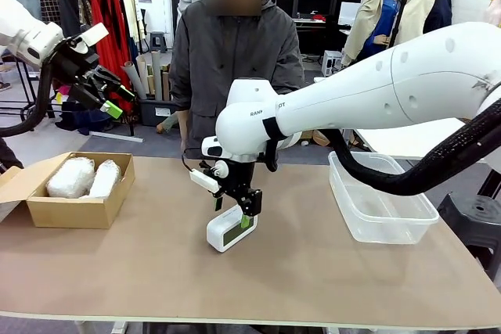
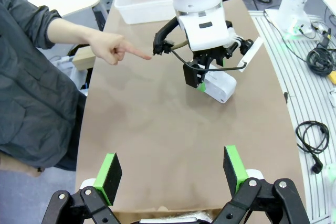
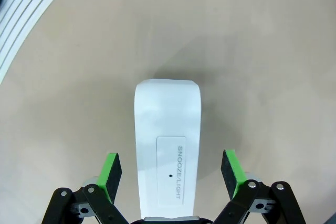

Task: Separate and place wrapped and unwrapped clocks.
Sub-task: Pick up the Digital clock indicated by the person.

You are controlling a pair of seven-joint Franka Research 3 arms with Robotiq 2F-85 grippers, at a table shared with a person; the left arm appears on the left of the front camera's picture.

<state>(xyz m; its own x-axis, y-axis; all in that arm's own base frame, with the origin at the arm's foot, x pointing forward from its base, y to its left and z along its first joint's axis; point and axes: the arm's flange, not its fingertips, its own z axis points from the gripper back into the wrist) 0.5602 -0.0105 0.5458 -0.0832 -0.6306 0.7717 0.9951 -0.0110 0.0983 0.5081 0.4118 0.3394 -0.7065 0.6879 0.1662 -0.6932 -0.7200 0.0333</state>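
Partly cropped clock (image 3: 167, 145), right jaws astride

Left claw (image 1: 117, 99) raised, open, right claw (image 1: 233, 210) lowered, open

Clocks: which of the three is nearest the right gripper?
The bare white clock mid-table, standing between the right gripper's open fingers, pads not touching it. The two wrapped clocks lie in the cardboard box at the robot's left.
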